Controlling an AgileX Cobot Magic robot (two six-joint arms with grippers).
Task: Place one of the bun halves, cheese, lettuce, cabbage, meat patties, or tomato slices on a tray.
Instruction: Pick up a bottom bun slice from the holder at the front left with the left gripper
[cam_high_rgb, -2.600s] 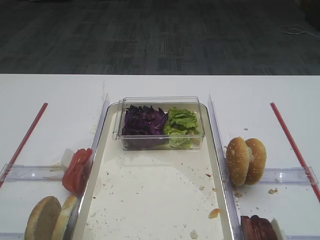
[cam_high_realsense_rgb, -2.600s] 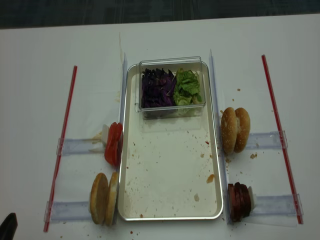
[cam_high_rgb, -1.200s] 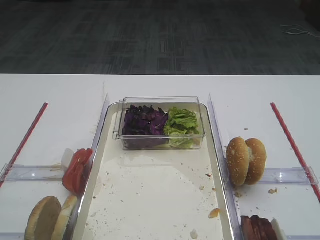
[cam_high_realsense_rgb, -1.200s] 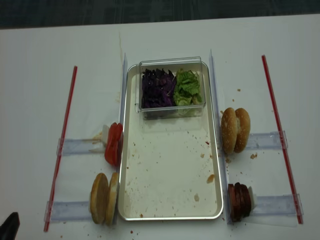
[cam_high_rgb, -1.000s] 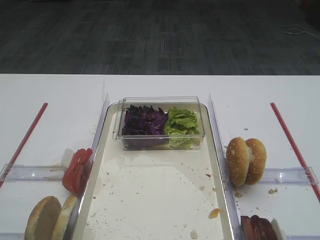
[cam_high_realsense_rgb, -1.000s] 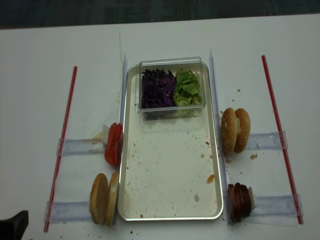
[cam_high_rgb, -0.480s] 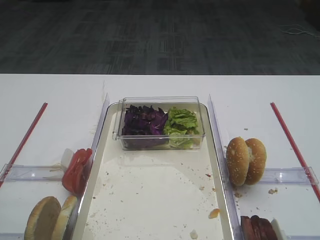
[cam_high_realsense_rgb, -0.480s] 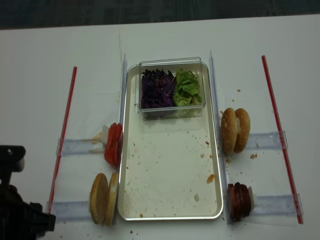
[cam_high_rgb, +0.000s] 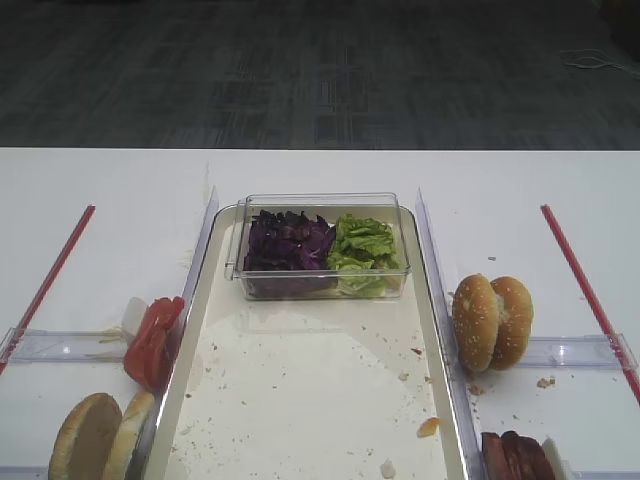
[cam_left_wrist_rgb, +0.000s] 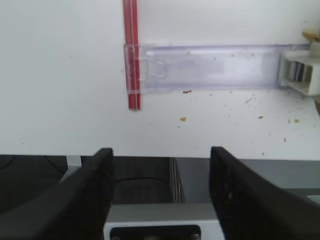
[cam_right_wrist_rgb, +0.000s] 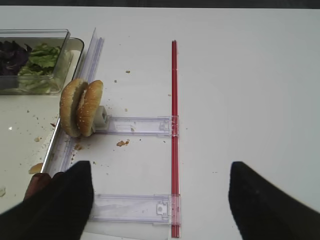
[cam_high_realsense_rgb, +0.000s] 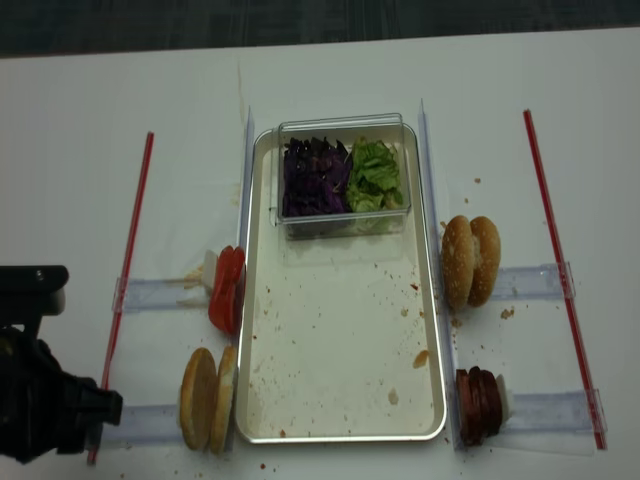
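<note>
Since a moment ago the left arm (cam_high_realsense_rgb: 40, 400) has pushed further in over the lower-left corner of the realsense view, near the plain bun halves (cam_high_realsense_rgb: 208, 397) standing on edge just outside the tray (cam_high_realsense_rgb: 262, 420); tomato slices (cam_high_realsense_rgb: 227, 288) stand above them, meat patties (cam_high_realsense_rgb: 479, 402) across the tray. From the high view, cabbage (cam_high_rgb: 288, 245) and lettuce (cam_high_rgb: 364, 245) fill the clear box (cam_high_rgb: 320, 203) at the tray's far end. Right wrist view: the right claw (cam_right_wrist_rgb: 162, 200) is spread wide with nothing in it, above the tabletop (cam_right_wrist_rgb: 250, 75) beside the sesame buns (cam_right_wrist_rgb: 81, 108). Left wrist view: the left claw (cam_left_wrist_rgb: 161, 180) gapes apart, empty, at the tabletop edge
</note>
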